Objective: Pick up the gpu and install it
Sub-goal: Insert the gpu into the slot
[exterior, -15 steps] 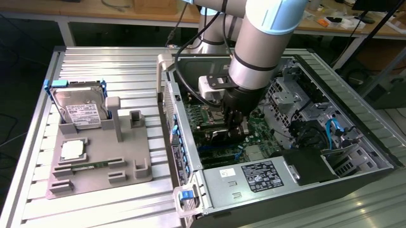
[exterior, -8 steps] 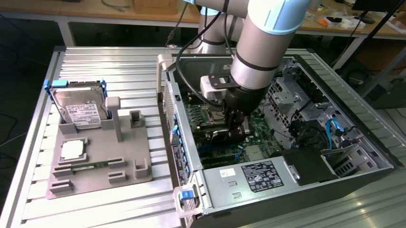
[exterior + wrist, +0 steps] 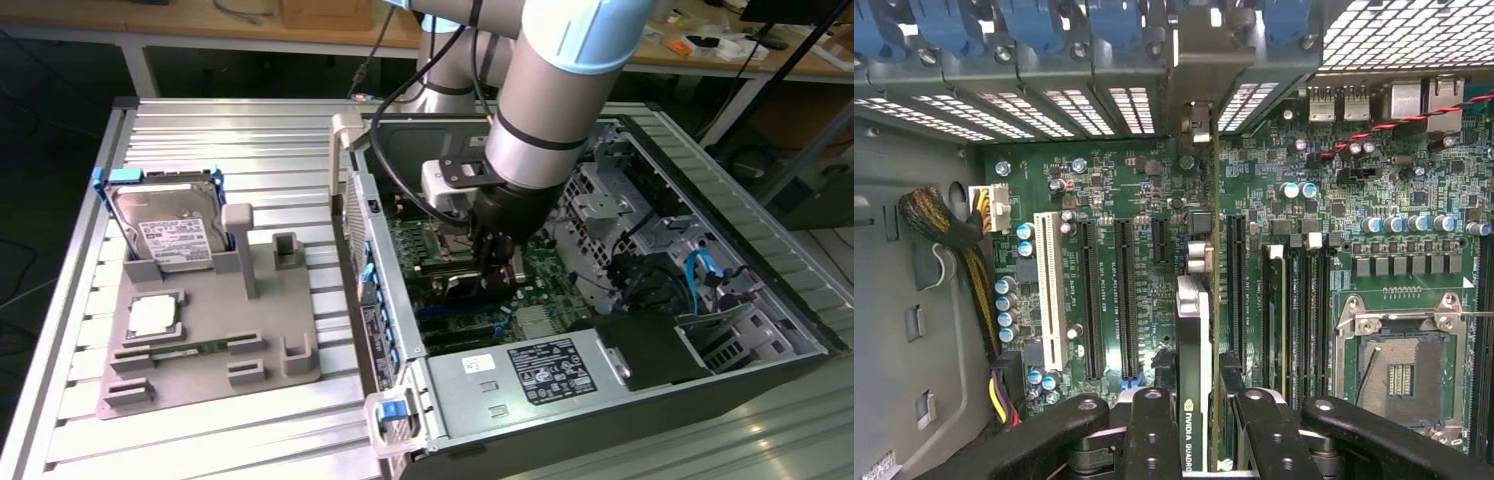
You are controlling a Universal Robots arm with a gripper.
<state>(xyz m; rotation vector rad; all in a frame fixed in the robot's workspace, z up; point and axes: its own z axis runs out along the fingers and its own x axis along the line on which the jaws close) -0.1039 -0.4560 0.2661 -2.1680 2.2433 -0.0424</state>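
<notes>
Black-fingered hand [image 3: 1196, 365]: closed on the gpu [image 3: 1192, 330], one finger [image 3: 1154, 420] against each flat face of the card. Grips the gpu edge-on and upright, with white lettering on the card's upper edge between the fingers.

Location of the gpu: inside the open computer case [image 3: 387, 250], over the green motherboard [image 3: 1354, 230], lined up lengthwise with the black expansion slots [image 3: 1124, 300]. Flanked by long black slots on either side. Silvery metal end of the card turned toward the perforated rear wall [image 3: 1104, 105] and its row of blue latches [image 3: 1114, 20]. Cannot tell whether the card's lower edge touches the board or hangs just above it.

Beside the black slots, a white slot [image 3: 1049, 290]; past that, a bundle of yellow and black cables [image 3: 974, 270] at the board's edge. On the opposite side of the card and well apart from it, the processor socket [image 3: 1399, 370].

Exterior view: hand lowered into the case on the grey arm [image 3: 561, 90], near the middle of the board. Grey power supply [image 3: 534, 370] at the near end of the case.

Outside the case, toward the exterior view's left, on the aluminium-slatted tabletop [image 3: 200, 130]: grey holder [image 3: 267, 340] carrying a silver hard drive [image 3: 167, 225] in a blue frame, propped up at a tilt, a silvery square chip [image 3: 154, 315] and a slim green memory stick [image 3: 180, 350].
</notes>
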